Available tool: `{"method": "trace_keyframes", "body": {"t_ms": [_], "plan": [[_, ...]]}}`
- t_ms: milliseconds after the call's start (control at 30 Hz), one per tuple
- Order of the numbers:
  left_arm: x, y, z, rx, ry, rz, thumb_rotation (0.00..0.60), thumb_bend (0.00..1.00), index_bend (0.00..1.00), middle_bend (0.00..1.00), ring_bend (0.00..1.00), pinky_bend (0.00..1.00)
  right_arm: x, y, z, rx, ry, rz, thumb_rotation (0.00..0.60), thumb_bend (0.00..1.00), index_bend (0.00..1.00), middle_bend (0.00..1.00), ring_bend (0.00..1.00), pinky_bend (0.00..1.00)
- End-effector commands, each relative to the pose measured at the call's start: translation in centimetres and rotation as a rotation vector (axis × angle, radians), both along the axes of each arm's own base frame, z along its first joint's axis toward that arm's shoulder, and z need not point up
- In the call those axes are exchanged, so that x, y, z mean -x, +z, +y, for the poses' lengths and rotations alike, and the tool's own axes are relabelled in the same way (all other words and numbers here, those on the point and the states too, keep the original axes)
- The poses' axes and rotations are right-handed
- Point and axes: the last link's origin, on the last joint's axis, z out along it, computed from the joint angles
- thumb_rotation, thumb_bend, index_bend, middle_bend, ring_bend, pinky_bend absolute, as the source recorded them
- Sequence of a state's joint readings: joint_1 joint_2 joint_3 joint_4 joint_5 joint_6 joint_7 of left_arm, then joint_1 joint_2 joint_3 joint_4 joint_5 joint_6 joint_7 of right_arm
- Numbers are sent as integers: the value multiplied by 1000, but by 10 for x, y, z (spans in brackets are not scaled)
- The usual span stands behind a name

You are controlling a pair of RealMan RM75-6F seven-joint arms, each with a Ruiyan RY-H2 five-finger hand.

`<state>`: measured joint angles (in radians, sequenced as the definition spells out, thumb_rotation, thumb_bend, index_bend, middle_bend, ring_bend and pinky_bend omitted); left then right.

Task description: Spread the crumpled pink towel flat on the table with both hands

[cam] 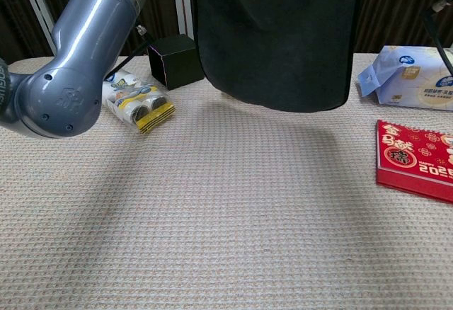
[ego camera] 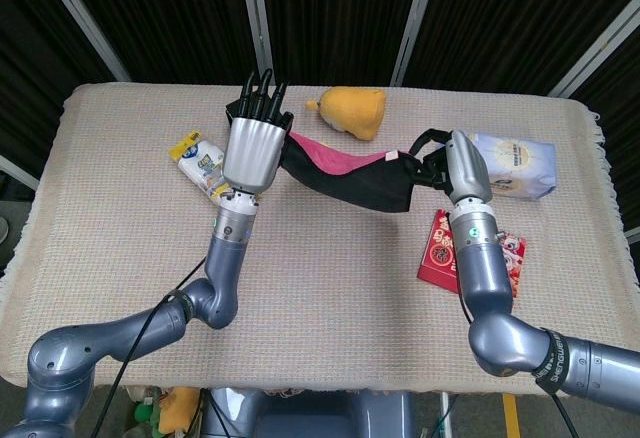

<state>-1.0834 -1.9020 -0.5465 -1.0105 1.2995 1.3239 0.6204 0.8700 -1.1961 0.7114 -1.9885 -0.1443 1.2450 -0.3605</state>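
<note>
While the woven table cover [cam: 212, 239] lies bare in front of me, I have the towel [ego camera: 350, 173] hanging above it, clear of the surface, stretched between both hands so it can open out before I lay it down. Its near face is dark, and the pink side shows only along the sagging top edge in the head view. My left hand [ego camera: 255, 148] grips the towel's left top corner; my right hand [ego camera: 455, 168] grips the right one, fingers closed on the cloth. I judge the slack in the top edge means the hands need to part a little more.

To the right lies the pale tissue pack [cam: 403, 76], near it the red 2025 booklet [cam: 417, 158]. At the far middle sits the yellow plush toy [ego camera: 350, 110]. On the left, the black box [cam: 177, 61] stands just beside the yellow snack packet [cam: 138, 101], both well clear of the landing area.
</note>
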Motion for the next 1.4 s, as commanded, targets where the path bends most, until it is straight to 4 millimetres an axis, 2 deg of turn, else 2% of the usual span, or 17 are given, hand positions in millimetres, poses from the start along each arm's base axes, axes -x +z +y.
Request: {"method": "trace_keyframes", "body": {"t_ms": [33,267,633,967,1167,1400], "plan": [[-4,-5,-1,15,-8,0,600,425,641,121,0,0,4,-3,-1,-8,-7,16,600,618,776,1000,1000,972],[12,-35,-23,89,-36,56,600,425,649,117,0,0,31,-14,1,-61,-53,27,600,618,777,1000,1000,972],[39,-60,-68,180,-72,111,600,425,648,102,0,0,61,-21,25,-138,-51,67,600,618,777,1000,1000,972],[66,-62,-106,262,-63,119,600,425,647,99,0,0,77,-19,56,-161,-19,148,600,618,777,1000,1000,972],[72,-61,-129,311,-70,94,600,425,649,98,0,0,86,-21,73,-184,-23,183,600,618,777,1000,1000,972],[80,-58,-146,346,-65,85,600,425,648,96,0,0,88,-21,88,-203,-13,211,600,619,777,1000,1000,972]]}}
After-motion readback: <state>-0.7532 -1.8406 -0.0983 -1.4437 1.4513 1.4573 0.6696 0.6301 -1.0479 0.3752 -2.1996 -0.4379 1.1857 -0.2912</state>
